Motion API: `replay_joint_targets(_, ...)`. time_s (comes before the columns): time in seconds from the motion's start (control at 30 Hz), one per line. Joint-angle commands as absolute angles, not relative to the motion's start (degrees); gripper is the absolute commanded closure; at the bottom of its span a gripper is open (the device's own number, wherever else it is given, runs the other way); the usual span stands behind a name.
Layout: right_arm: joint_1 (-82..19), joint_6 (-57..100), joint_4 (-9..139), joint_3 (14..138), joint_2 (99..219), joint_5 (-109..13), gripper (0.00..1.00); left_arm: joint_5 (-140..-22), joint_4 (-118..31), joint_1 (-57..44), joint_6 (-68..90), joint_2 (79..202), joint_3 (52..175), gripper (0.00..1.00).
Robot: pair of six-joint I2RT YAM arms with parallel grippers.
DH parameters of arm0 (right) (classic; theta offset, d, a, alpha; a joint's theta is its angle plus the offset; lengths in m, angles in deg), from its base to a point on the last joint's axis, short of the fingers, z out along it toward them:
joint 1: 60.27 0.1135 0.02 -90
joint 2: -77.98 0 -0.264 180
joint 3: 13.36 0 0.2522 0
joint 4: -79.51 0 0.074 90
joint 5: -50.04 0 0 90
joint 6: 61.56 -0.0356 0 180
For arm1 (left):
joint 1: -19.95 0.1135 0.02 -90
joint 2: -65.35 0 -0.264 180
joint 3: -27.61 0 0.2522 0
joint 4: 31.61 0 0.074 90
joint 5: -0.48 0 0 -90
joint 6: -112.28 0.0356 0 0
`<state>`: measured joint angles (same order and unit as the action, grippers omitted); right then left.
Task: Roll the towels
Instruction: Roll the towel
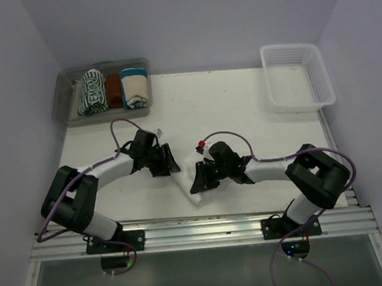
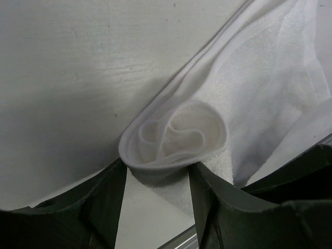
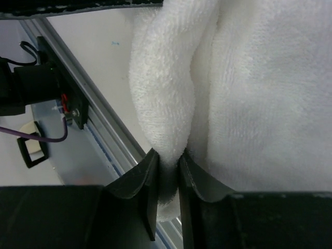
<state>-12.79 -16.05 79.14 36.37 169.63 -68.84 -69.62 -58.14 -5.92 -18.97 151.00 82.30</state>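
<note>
The plain white towel (image 1: 197,197) lies partly rolled on the table between my two grippers. In the left wrist view its rolled end (image 2: 176,136) shows a spiral, and my left gripper (image 2: 157,168) (image 1: 168,160) has a fingertip pressed against each side of that end. My right gripper (image 3: 169,155) (image 1: 199,177) pinches a thick fold of the same towel (image 3: 259,104) between nearly closed jaws, close to the table's near edge. The green-and-white striped towel (image 1: 91,91) sits rolled in the clear bin at the back left, far from both grippers.
The clear bin (image 1: 67,107) also holds a rust-brown towel (image 1: 113,89) and a cream towel with a teal band (image 1: 134,86). A white mesh basket (image 1: 297,77) stands at the back right. An aluminium rail (image 1: 205,225) (image 3: 104,140) runs along the near edge.
</note>
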Motion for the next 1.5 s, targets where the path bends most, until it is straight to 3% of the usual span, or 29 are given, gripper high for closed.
replay_joint_targets(0.0, -12.9, -10.6, 69.9, 37.0, 165.1, -62.6, 0.75, -70.5, -57.1, -6.2, -18.0, 154.3, 84.5, 0.46)
replay_joint_targets(0.17, -11.8, -6.3, 56.6, 40.1, 158.8, -53.4, 0.54, -70.8, -58.9, -6.2, -17.2, 156.1, 85.1, 0.48)
replay_joint_targets(0.27, -8.5, -4.4, 50.1, 42.8, 154.4, -46.5, 0.50, -70.5, -58.8, -6.2, -16.9, 156.1, 85.0, 0.48)
replay_joint_targets(0.5, 4.9, -0.9, 38.5, 52.8, 154.2, -24.3, 0.49, -70.1, -59.1, -6.3, -16.4, 156.3, 85.4, 0.48)
replay_joint_targets(0.67, 12.1, 1.5, 33.8, 61.1, 161.4, -13.2, 0.50, -70.0, -59.4, -6.3, -16.2, 156.7, 85.7, 0.48)
replay_joint_targets(0.9, 17.2, 4.9, 32.8, 66.9, 169.9, -10.3, 0.49, -69.9, -59.8, -6.3, -16.2, 156.7, 86.1, 0.48)
replay_joint_targets(1.47, 17.1, 3.1, 36.0, 62.5, 179.0, -7.2, 0.43, -69.5, -60.4, -6.3, -16.1, 156.3, 86.5, 0.48)
